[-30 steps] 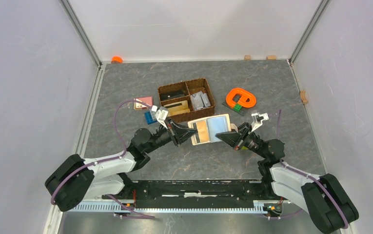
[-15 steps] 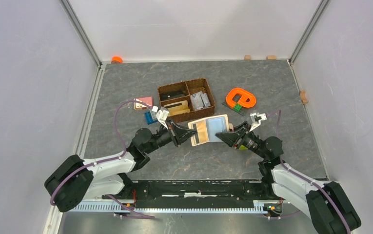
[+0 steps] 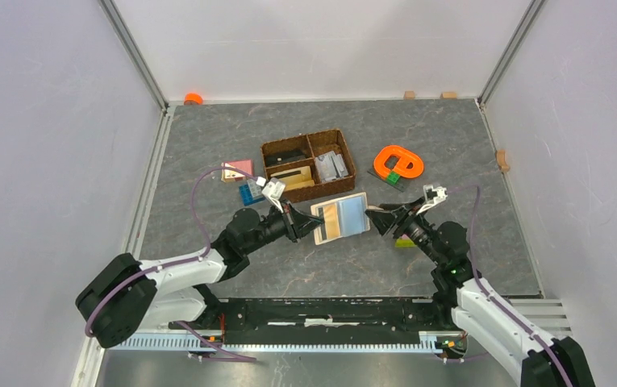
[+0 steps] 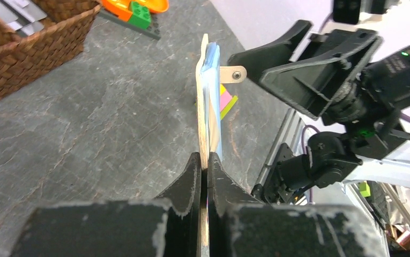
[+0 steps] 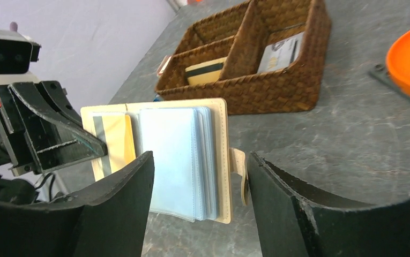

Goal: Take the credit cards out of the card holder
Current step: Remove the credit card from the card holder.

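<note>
The card holder (image 3: 340, 219) sits open near the middle of the overhead view, just below the brown woven basket (image 3: 350, 165). Its pale blue-grey sleeves face up.

The left hand (image 3: 309, 226) reaches in from the lower left and is pressed together on the holder's left edge. From its own camera the two fingers (image 4: 192, 176) pinch the beige cover, and the card holder (image 4: 208, 107) shows edge-on, running straight up the frame. The lower edge hangs well above the grey counter (image 3: 450, 145).

The right hand (image 3: 376, 219) comes in from the lower right, spread wide and holding nothing. In its wrist view the dark fingers (image 5: 122, 203) stand at either side of the card holder (image 5: 176, 160) without closing on it. The snap tab (image 5: 240, 166) sticks out just beside the right-side finger. I cannot say whether they touch.

A yellow card (image 5: 114, 144) with a dark stripe shows in the left-hand pocket. More cards lie in the compartments of the basket (image 5: 277, 91) at the top of that frame.

An orange ring-shaped piece (image 3: 398, 163) lies to the right of the basket, well apart from both hands.
</note>
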`<state>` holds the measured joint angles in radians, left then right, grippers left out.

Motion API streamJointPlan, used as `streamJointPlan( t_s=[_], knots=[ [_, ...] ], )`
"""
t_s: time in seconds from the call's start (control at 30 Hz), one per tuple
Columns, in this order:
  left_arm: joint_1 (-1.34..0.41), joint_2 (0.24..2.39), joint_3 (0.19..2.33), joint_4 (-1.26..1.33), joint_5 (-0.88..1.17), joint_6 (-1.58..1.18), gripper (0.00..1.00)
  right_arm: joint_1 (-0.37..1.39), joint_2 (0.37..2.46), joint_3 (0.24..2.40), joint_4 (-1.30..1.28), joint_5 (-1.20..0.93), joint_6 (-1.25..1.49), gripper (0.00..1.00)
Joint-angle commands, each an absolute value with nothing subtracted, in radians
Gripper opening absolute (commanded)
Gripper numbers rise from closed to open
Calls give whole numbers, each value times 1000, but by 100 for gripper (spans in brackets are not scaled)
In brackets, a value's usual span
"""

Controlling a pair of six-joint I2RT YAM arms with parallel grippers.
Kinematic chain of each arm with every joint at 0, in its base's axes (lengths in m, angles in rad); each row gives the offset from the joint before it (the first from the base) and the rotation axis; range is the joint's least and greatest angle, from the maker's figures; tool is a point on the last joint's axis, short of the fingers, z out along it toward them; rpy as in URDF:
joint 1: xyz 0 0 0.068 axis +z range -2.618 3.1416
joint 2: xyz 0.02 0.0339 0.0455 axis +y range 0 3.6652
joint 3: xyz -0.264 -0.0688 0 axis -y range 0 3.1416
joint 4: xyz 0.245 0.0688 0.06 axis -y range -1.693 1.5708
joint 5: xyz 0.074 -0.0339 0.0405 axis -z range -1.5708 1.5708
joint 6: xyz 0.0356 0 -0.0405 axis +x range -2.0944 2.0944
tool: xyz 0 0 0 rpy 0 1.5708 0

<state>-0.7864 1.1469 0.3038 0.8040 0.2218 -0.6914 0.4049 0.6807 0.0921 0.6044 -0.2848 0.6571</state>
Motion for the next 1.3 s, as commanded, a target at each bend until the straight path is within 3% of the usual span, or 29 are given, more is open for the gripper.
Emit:
streamJointPlan(
  t_s=[0.0,0.2,0.33,0.43,0.6,0.67,0.9,1.27],
  knots=[
    [-782,1155,372,741,159,-674,2,403,596,135,512,-166,572,69],
    [-782,1165,387,694,146,-675,2,403,557,118,598,-249,553,67],
    [-782,1172,394,705,177,-675,2,405,626,104,756,-399,600,59],
    [-782,1173,392,732,204,-678,2,406,707,113,837,-484,639,44],
    [-782,1188,392,781,262,-690,2,428,846,145,899,-563,684,8],
    [-782,1197,393,798,278,-696,2,446,885,159,913,-581,690,0],
    [-782,1217,396,837,321,-707,2,522,960,212,850,-572,635,0],
    [-781,1178,371,878,322,-735,2,528,1098,287,704,-554,603,8]
  ],
)
